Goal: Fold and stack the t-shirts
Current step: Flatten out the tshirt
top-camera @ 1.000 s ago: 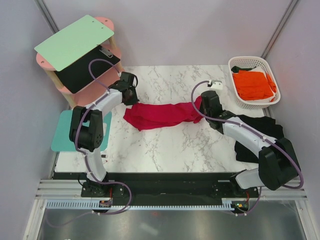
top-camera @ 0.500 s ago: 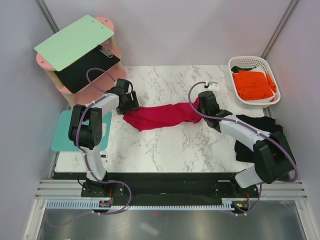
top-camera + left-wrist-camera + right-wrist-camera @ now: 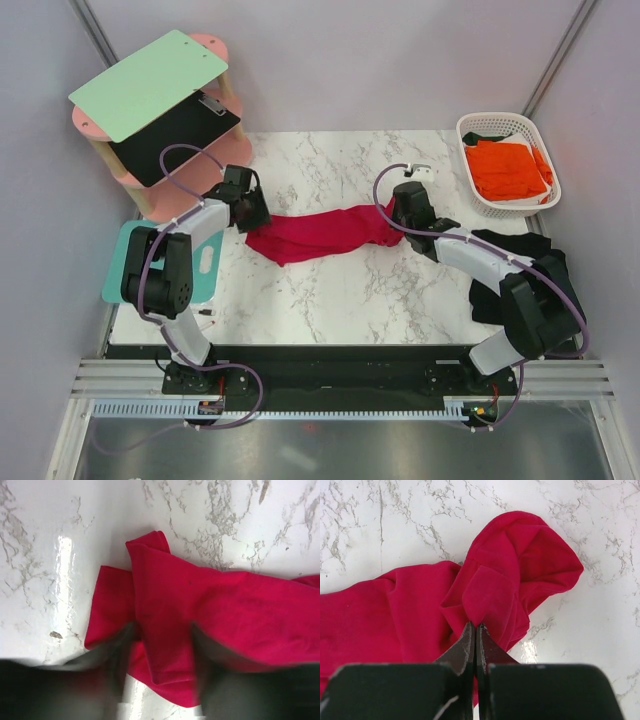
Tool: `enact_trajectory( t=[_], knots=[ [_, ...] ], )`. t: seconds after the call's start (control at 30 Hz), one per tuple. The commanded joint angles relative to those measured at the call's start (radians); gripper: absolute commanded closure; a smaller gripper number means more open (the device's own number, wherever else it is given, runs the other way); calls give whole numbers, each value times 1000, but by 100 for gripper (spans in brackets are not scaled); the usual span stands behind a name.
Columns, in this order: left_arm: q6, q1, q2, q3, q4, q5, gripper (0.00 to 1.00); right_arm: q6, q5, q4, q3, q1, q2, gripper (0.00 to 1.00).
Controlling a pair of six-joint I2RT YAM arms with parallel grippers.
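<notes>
With our right pincer (image 3: 475, 627) clamped on the red t-shirt (image 3: 320, 232) and the left pincer (image 3: 162, 630) apart astride its left end, we feared pinching 2 bunched layers.

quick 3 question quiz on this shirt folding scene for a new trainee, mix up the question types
1. True or false: the orange t-shirt lies on the table.
2. Which arm's gripper is shut on the red t-shirt? A left, B right, C both.
3. Fill in, by the robot's own sides: the black t-shirt lies at the table's ___ edge.

Key
1. False: it sits in the white basket.
2. B: the right gripper pinches a fold of it; the left gripper stands open over the other end.
3. right
</notes>
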Motion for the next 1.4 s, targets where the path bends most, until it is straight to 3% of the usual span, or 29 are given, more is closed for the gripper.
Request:
enact_trajectory(
  t=[0.0, 0.07, 0.2, 0.33, 0.5, 0.73, 1.0, 1.17, 1.3, 1.37],
  knots=[
    [-23, -1, -57, -15, 76, 21, 73, 22, -26, 51, 45, -1, 12, 99],
    [-22, -1, -38, 3, 82, 50, 98, 22, -31, 49, 47, -1, 16, 98],
    [-14, -1, -61, 1, 80, 80, 98, 17, -25, 46, 45, -1, 9, 98],
    [-26, -2, -190, -13, 64, 144, 98, 10, -20, 43, 47, -1, 8, 98],
    [-10, -62, -203, 103, 4, 248, 98, 10, -30, 41, 53, -1, 23, 97],
    [45, -165, 61, 383, -152, 239, 98, 8, -53, 31, 78, -1, 57, 97],
    [138, -361, 337, 674, -367, 45, 98, 2, -40, 29, 90, -3, 75, 96],
    [162, -485, 330, 671, -375, 44, 98, 4, -23, 29, 91, -9, 77, 96],
    [151, -527, 284, 579, -372, 89, 98, 11, -8, 2, 91, -15, 74, 96],
    [139, -530, 239, 541, -372, 60, 90, 13, -7, 2, 88, -21, 78, 96]
  ],
)
